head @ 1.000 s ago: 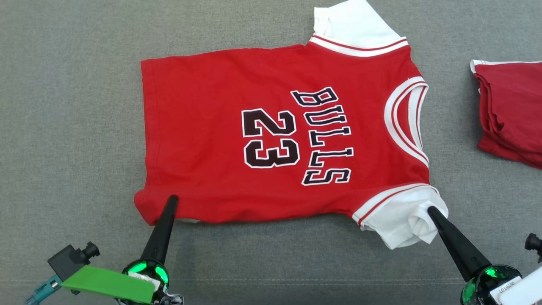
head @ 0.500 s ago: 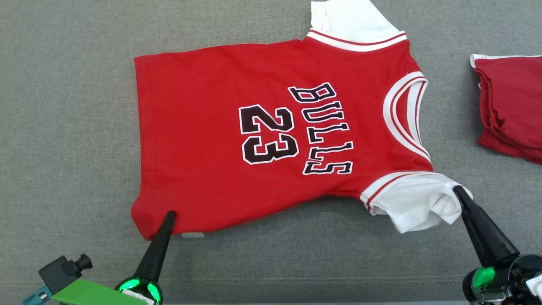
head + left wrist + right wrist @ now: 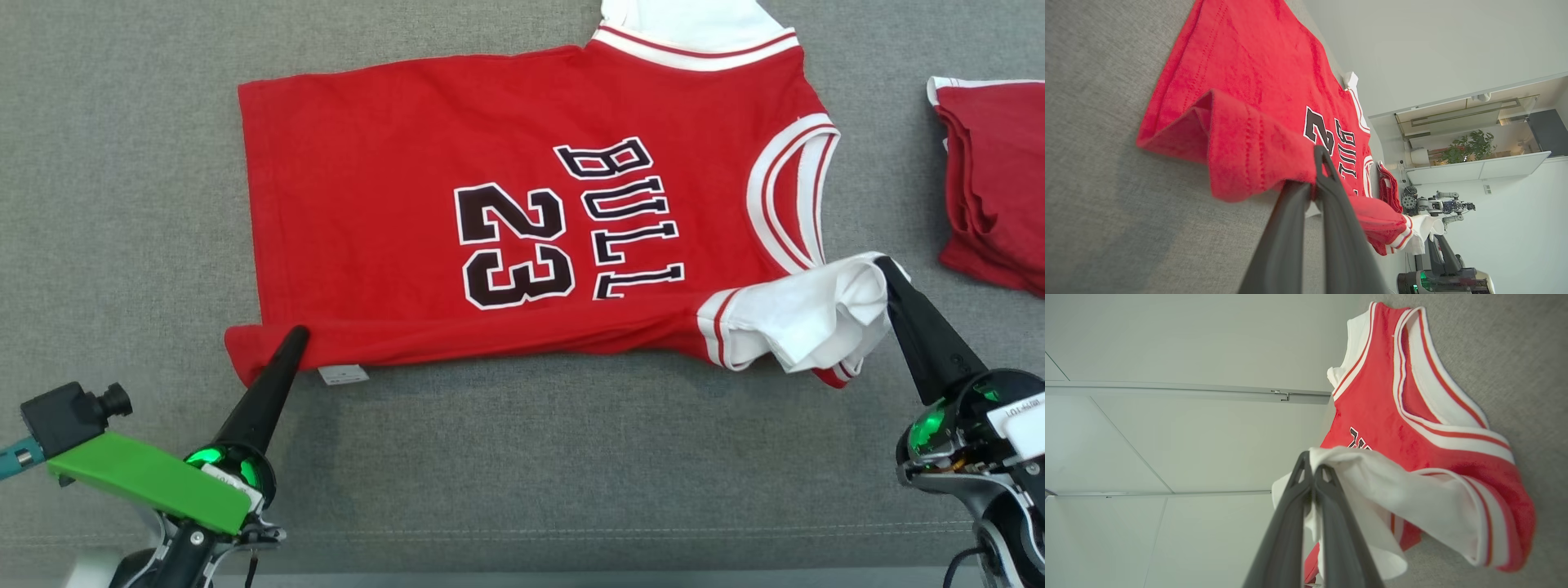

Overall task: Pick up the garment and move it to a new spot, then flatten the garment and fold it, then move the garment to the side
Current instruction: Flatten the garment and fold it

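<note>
The left gripper point(image 3: 295, 333) pinched the hem corner of the red garment point(image 3: 392, 204), which lay flattened on the grey surface point(image 3: 122, 204), near edge lifted, seemingly mid-fold. The right gripper point(image 3: 883, 265) clamped the white sleeve point(image 3: 808, 314). Folding and moving aside remained.

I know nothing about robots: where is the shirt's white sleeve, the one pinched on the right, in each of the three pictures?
Head view: white sleeve at the right, just below middle.
Left wrist view: white sleeve small, lower right, at the far end of the red shirt.
Right wrist view: white sleeve large, centre to lower right.
Shared landmark: the right claw, shut on the sleeve.
</note>
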